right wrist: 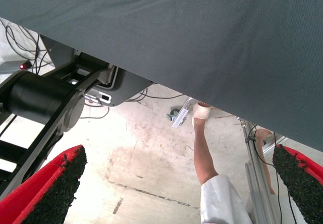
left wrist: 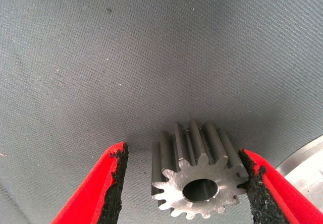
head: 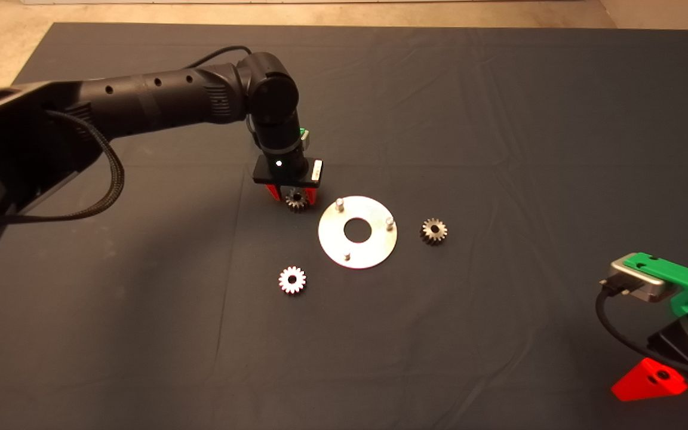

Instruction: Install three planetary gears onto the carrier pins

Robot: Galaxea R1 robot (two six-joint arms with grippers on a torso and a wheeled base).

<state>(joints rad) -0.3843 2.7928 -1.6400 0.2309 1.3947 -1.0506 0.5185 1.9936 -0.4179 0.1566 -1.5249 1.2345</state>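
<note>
Three planetary gears lie on the mat in the head view: one (head: 296, 200) left of the disc, one (head: 433, 231) to its right, one (head: 292, 279) at its front left. The flat silver disc (head: 374, 248) carries three upright carrier pins (head: 339, 203) (head: 389, 222) (head: 347, 255), all bare. My left gripper (head: 294, 194) hangs over the left gear. In the left wrist view that gear (left wrist: 199, 183) sits between the open fingers (left wrist: 117, 183); one pad is close against its teeth and a gap shows at the other. My right gripper (head: 648, 382) is parked at the lower right, open.
The dark mat (head: 499, 119) covers the table, with wrinkles across it. The disc's rim (left wrist: 308, 163) shows just beside the left gripper. The right wrist view looks past the mat's edge at the floor, the robot's base (right wrist: 40, 100), cables and a person's leg (right wrist: 204, 158).
</note>
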